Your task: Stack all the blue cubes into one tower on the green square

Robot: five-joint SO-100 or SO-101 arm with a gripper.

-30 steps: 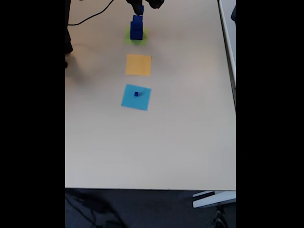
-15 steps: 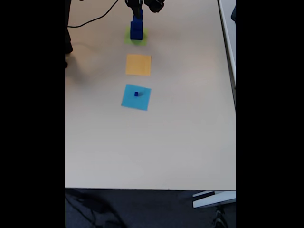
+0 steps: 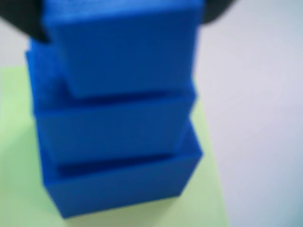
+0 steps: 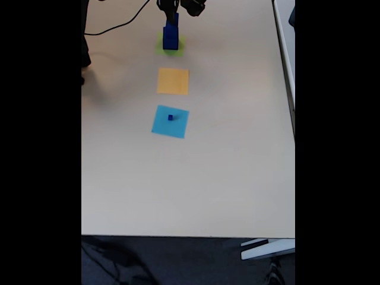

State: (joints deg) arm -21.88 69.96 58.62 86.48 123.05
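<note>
- A white bracket-like piece [image 4: 259,249] is poking in over the dark floor [image 4: 178,261] below the near edge of the table [image 4: 190,184] in the fixed view; the tabletop beyond it is lying bare up to the paper squares.
- One tiny blue cube [image 4: 170,117] is sitting alone near the middle of the light-blue square [image 4: 161,126]; the orange square [image 4: 173,81] is lying just beyond it, apart from both neighbours.
- The green square [image 4: 180,46] is lying farthest along the row; the tower [image 4: 170,37] is standing on it and covering most of its middle.
- In the wrist view the tower [image 3: 118,127] is showing three blurred cubes, widest at the bottom, resting on the green square [image 3: 19,189]; the top cube is running out of the upper edge.
- The gripper [image 4: 173,9] is hanging at the tower's top, cut off by the frame edge; whether its jaws are parted or clamped on the top cube I cannot tell; dark shapes are crowding that cube's upper corners in the wrist view.
- A black cable [image 4: 116,22] is trailing across the far left of the table.
</note>
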